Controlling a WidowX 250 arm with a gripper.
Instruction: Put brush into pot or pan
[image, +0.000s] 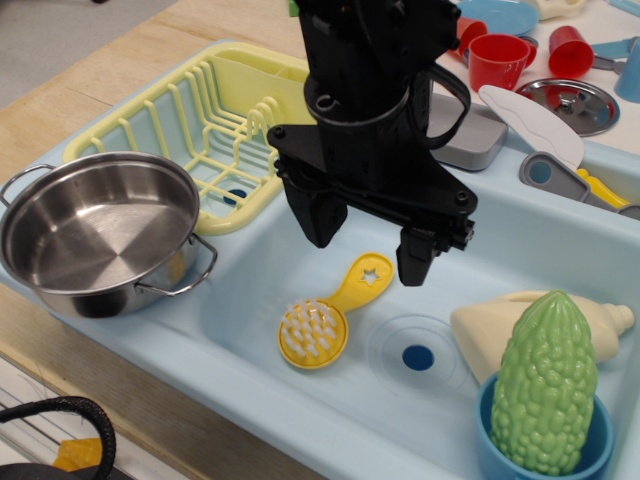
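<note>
Brush (325, 318) lies flat on the floor of the pale blue sink (300, 420), bristles up, round head toward the near side, handle with star cutout angled up and away toward the right. It sits just left of the sink's drain (417, 357), not touching it.

Gripper (372, 240) hangs over the sink, above and a little behind the brush. Fingers spread apart, nothing between them; right finger (415, 262) tip is near the end of the brush handle, left finger (322, 215) is behind the brush head. Contact with the brush cannot be told from this view.

Pot (97, 232) stands upright on the sink's left ledge, well left of the brush, inside empty and shiny. One wire loop handle points toward the brush side, the other to the far left.

Yellow rack (205, 125) sits behind the pot, left of the gripper.

Right of the brush, past the drain: a cream bottle (480, 330) lying on its side, and in front of it a bumpy green gourd (545, 385) standing in a blue cup (500, 455).

Far right of the sink, on the counter (110, 60): red cups (498, 60) and a small steel lid (570, 103).
</note>
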